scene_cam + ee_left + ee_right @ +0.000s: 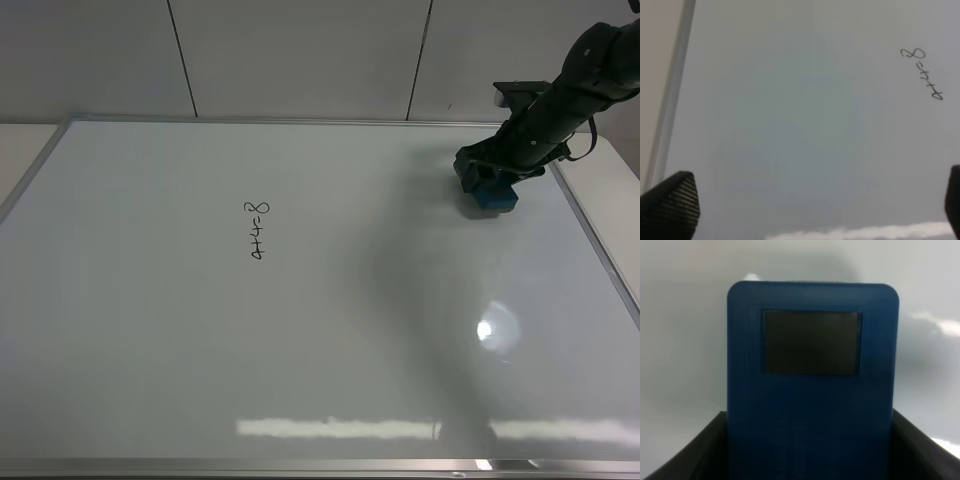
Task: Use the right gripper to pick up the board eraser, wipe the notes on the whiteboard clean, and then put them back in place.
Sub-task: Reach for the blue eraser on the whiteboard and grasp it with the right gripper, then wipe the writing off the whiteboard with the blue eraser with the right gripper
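Observation:
The whiteboard lies flat and fills the exterior view. Black handwritten notes sit left of its middle; they also show in the left wrist view. My right gripper is at the board's far right corner, shut on the blue board eraser, which is at the board surface. In the right wrist view the eraser, with a dark rectangular inset, sits between the black fingers. My left gripper is open and empty over the board's left part; it is out of the exterior view.
The board's metal frame runs along the right side close to the eraser, and along the left side. A pale table strip lies beyond the right frame. A panelled wall stands behind the board.

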